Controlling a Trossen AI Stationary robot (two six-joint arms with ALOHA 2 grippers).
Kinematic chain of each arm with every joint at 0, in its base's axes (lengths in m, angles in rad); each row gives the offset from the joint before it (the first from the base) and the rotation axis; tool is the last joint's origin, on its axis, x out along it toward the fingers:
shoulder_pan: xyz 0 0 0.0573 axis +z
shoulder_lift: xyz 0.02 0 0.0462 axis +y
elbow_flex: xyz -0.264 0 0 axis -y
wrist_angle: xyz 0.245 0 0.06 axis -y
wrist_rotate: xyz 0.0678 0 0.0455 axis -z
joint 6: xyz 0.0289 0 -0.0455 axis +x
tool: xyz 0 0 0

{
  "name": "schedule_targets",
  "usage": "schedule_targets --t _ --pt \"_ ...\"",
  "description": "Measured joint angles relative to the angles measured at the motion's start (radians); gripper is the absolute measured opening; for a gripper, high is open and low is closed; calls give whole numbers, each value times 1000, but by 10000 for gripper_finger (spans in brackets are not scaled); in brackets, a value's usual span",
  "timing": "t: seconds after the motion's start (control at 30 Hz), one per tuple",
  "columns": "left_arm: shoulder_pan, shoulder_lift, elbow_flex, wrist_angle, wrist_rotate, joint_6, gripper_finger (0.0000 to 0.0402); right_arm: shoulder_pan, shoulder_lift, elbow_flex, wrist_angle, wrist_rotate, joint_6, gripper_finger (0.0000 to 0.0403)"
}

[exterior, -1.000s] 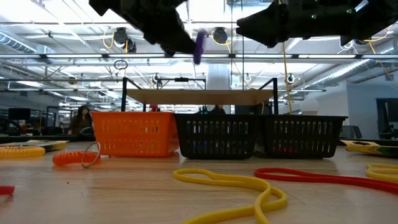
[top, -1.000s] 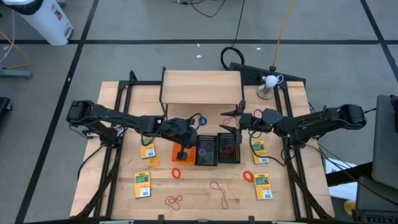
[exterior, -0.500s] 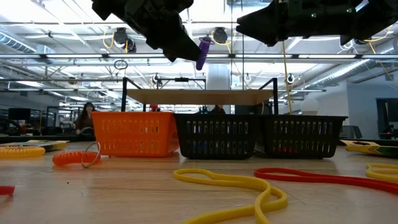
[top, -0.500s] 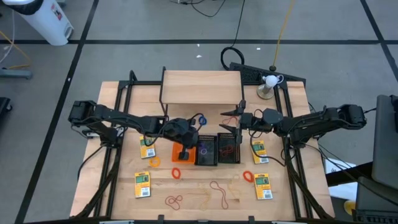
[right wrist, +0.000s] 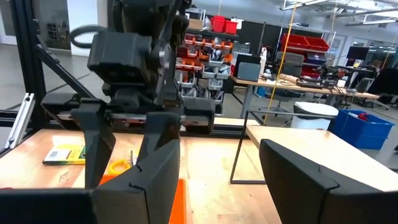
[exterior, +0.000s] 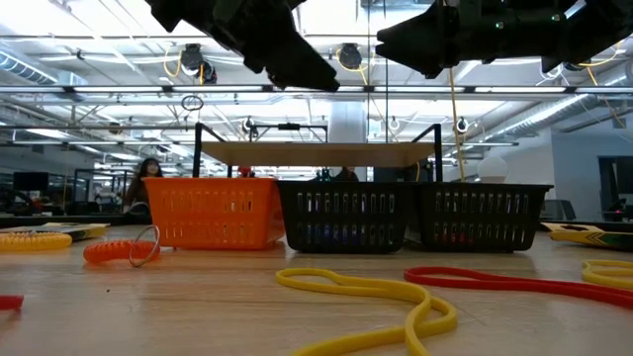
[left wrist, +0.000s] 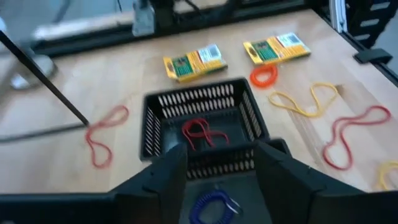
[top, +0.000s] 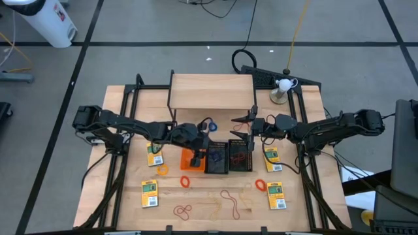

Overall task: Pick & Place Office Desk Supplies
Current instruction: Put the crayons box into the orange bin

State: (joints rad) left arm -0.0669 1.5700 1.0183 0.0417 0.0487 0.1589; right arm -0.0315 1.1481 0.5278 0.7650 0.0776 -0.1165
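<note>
Purple band (left wrist: 213, 205): lay in the middle black bin (left wrist: 233, 177), directly under the left gripper (top: 199, 154), whose fingers (left wrist: 163, 177) stood spread, released, holding nothing. Next black bin (left wrist: 199, 127): held a red band (left wrist: 198, 132). Orange bin (exterior: 214, 212): at the row's other end. Packs (left wrist: 194, 62), orange band (left wrist: 265, 76), yellow band (left wrist: 306, 101): loose on the bench (top: 209, 196). Right gripper (top: 250, 126): beside the shelf (top: 211, 90), fingers (right wrist: 300, 180) apart, empty.

Wooden table (top: 130, 202) with shelf (top: 211, 90), three bins (top: 228, 157), yellow-green packs (top: 149, 193), scattered rubber bands (top: 228, 202).
</note>
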Motion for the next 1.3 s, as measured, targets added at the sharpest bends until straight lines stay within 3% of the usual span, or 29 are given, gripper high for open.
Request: schedule_targets --t 0.13,0.47,0.73,0.87,1.07,1.3 --pt "0 -9 0 -40 -47 0 195 0 0 0 1 0 0 210" --pt "-21 -183 0 -425 -159 -107 167 0 0 0 17 0 -27 210" --pt "-21 -377 0 -920 -271 -427 156 0 0 0 18 0 -27 210" --pt "-21 -424 -1 -1067 -319 -580 170 0 0 0 20 0 -27 210" --pt "-55 -457 -41 -1140 -394 -740 192 0 0 0 15 -3 -23 210" --pt "-135 -516 -247 -1132 -495 -944 215 0 0 0 6 -4 -23 210"
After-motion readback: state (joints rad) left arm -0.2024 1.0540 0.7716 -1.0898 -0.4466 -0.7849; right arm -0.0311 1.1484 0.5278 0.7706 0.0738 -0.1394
